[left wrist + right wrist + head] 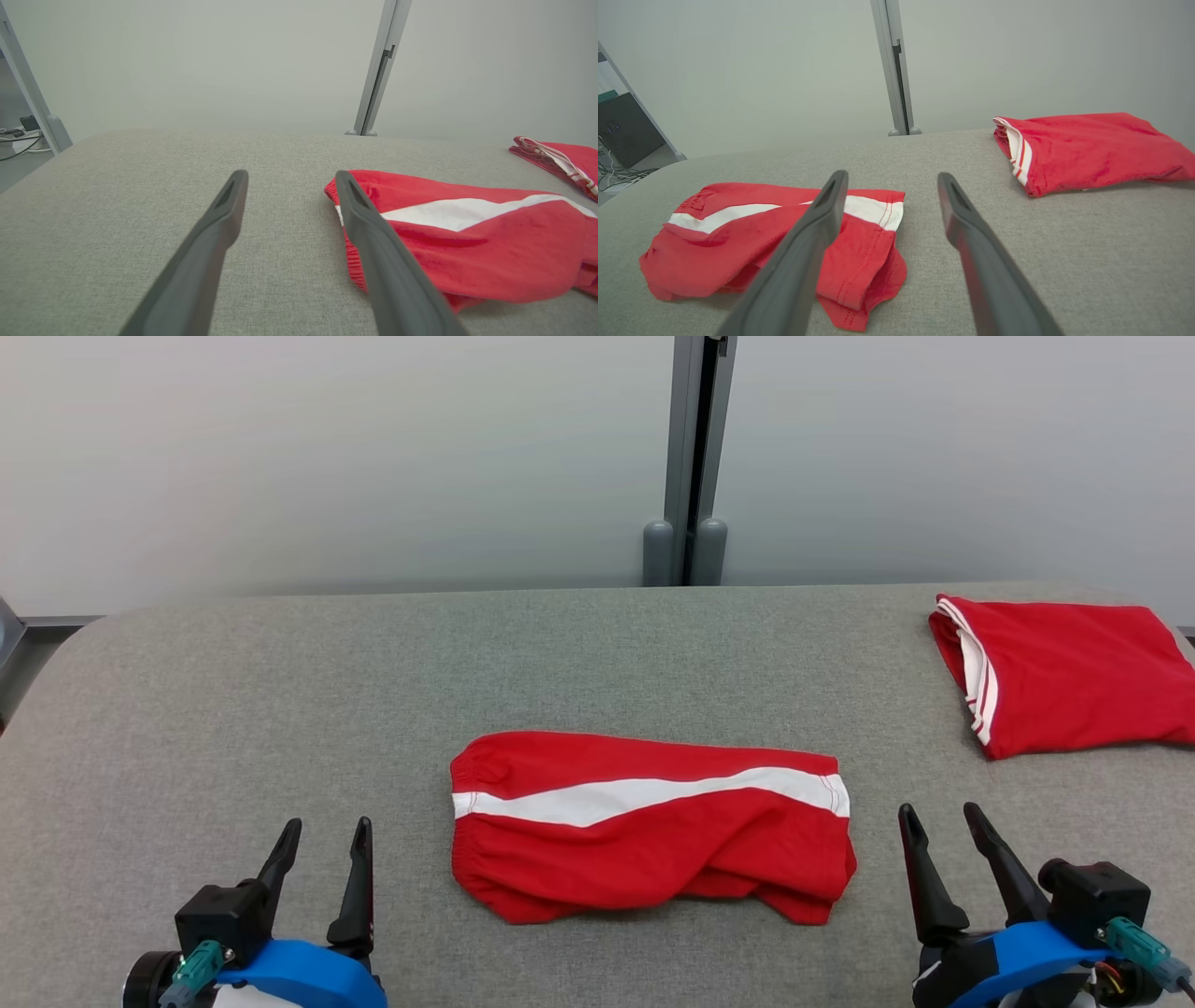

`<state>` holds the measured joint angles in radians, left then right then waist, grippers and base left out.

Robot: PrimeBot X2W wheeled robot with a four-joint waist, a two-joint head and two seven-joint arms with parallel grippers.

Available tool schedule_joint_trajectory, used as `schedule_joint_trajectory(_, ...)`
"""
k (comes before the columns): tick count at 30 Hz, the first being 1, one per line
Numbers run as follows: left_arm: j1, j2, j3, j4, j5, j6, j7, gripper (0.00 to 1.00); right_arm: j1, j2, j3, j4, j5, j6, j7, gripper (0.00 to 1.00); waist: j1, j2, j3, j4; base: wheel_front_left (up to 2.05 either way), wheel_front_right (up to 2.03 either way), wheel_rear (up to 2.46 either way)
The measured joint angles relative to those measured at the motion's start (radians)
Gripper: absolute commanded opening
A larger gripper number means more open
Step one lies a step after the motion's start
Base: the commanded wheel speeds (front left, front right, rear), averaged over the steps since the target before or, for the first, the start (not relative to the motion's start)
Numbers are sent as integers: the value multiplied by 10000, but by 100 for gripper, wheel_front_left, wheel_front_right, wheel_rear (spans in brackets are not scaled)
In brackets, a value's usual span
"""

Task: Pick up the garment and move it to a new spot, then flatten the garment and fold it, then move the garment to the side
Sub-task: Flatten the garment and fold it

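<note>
A red garment (pixel 644 826) with a white stripe lies folded in the middle of the grey table (pixel 280 709). It also appears at the right of the left wrist view as the garment (pixel 467 238) and at the left of the right wrist view as the garment (pixel 752 238). My left gripper (pixel 327 835) hovers open at the near left, apart from the cloth, its tips (pixel 289 179) empty. To the garment's right my right gripper (pixel 938 819) is open too, with nothing between its fingers (pixel 889 179).
A second folded red garment (pixel 1064 672) with white trim lies at the table's far right corner, also seen as the second garment (pixel 1092 147). A grey post (pixel 691 457) stands against the pale wall behind the table. Cables and equipment (pixel 616 154) sit off the left edge.
</note>
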<state>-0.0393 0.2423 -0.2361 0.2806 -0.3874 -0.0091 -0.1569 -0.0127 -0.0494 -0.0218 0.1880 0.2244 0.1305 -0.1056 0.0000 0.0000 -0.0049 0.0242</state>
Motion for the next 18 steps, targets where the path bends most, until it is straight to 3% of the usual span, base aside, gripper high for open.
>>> schedule_joint_trajectory(8, -86, 15, -56, 8, -104, -8, 73, 100, -40, 0, 44, -54, 0, 0, 4, 100, -1, 0, 191, -41, 0, 0, 0)
schedule_joint_trajectory(13, -549, -35, -364, 150, -205, -299, 510, 100, -206, 2, 153, -46, 25, 0, 234, 100, 0, 0, 366, -64, 0, 0, 0)
schedule_joint_trajectory(18, -1370, -247, -725, 849, -464, -502, 1802, 100, -1035, -2, 307, 173, 380, 0, 2077, 100, 0, 0, 685, -194, 0, 0, 0)
